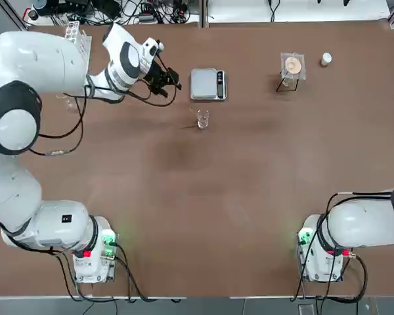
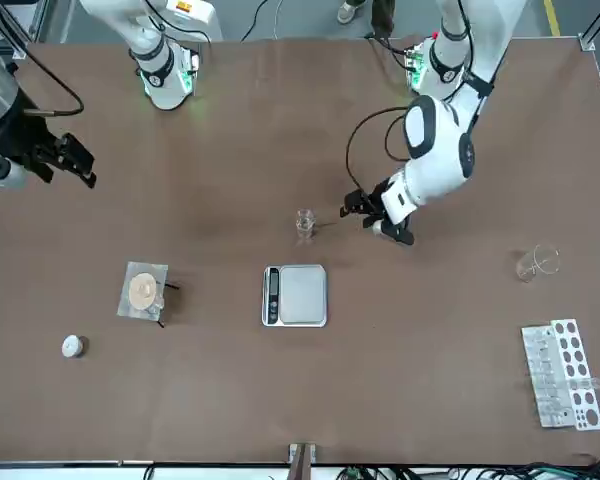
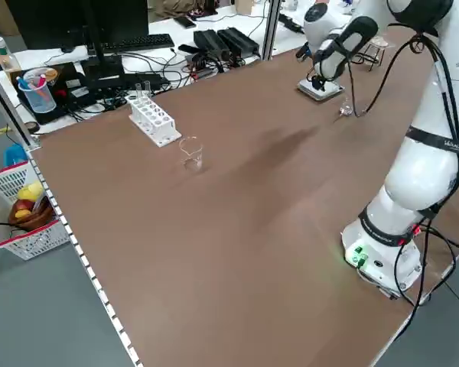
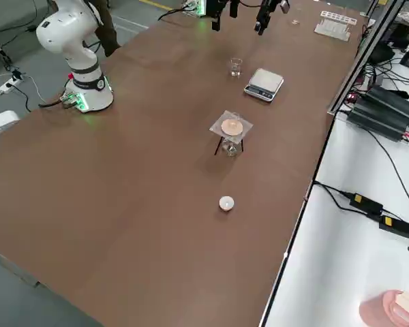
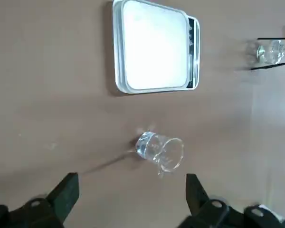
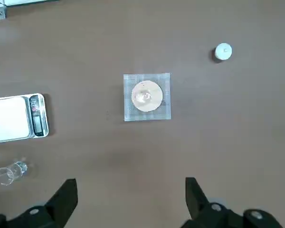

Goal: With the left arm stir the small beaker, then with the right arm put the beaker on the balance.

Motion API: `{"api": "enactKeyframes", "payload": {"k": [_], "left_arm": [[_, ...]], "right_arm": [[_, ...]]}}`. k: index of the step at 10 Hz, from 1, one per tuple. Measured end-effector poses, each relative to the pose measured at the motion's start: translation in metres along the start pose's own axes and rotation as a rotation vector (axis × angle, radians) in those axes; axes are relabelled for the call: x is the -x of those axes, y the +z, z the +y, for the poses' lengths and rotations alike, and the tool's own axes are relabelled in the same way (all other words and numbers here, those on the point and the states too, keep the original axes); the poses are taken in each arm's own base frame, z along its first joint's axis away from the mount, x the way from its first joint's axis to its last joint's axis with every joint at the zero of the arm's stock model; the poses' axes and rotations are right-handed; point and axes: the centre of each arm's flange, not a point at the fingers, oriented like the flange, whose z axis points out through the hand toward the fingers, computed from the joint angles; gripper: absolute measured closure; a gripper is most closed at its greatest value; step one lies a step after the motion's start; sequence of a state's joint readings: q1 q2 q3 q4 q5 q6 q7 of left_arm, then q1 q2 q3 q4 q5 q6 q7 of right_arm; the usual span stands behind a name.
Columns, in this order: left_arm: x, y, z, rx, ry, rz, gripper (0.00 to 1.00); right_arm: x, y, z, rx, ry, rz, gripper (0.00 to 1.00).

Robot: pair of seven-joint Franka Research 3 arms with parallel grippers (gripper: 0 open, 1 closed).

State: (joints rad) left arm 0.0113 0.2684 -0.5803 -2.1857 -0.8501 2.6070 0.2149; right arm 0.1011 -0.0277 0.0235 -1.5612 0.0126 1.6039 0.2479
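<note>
Brown table (image 1: 184, 216) | my left gripper (image 1: 163, 80) wide open, empty, upper left beside balance (image 1: 207, 84), above small beaker (image 1: 202, 119) | no readable writing

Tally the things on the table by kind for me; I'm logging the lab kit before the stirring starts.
Glass beakers: 2, the small beaker and a larger beaker
Scales: 1, the balance
Test-tube racks: 1
Gauze-topped stands: 1
Small white caps: 1
Glass burners: 1
Total: 7

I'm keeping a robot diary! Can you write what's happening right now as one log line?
left tool: open, near small beaker, not touching | right tool: open, idle | beaker: on table beside balance, no rod inside
</note>
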Motion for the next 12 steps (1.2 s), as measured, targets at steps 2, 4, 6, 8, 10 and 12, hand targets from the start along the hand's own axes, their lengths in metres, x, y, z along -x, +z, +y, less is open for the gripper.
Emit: {"api": "enactKeyframes", "payload": {"k": [2, 4, 6, 8, 10, 12], "left_arm": [[0.007, 0.015, 0.009, -0.001, 0.003, 0.016, 0.01], [0.019, 0.028, 0.023, 0.0, 0.004, 0.0, 0.06], [0.029, 0.042, 0.036, -0.009, 0.012, 0.027, 0.1], [0.039, 0.066, 0.039, -0.028, -0.002, 0.066, 0.12], [0.042, 0.077, 0.031, -0.036, -0.016, 0.062, 0.15], [0.041, 0.077, 0.03, -0.036, -0.019, 0.062, 0.23]], "right_arm": [[-0.002, 0.0, 0.001, -0.003, 0.003, 0.014, 0.0], [-0.006, -0.001, 0.003, -0.006, 0.008, 0.032, 0.0], [-0.007, -0.001, 0.006, -0.005, 0.013, 0.034, 0.0], [-0.007, 0.0, 0.006, -0.004, 0.013, 0.034, 0.0], [-0.007, 0.0, 0.006, -0.004, 0.013, 0.034, 0.0], [-0.007, 0.0, 0.006, -0.004, 0.013, 0.034, 0.0]]}}
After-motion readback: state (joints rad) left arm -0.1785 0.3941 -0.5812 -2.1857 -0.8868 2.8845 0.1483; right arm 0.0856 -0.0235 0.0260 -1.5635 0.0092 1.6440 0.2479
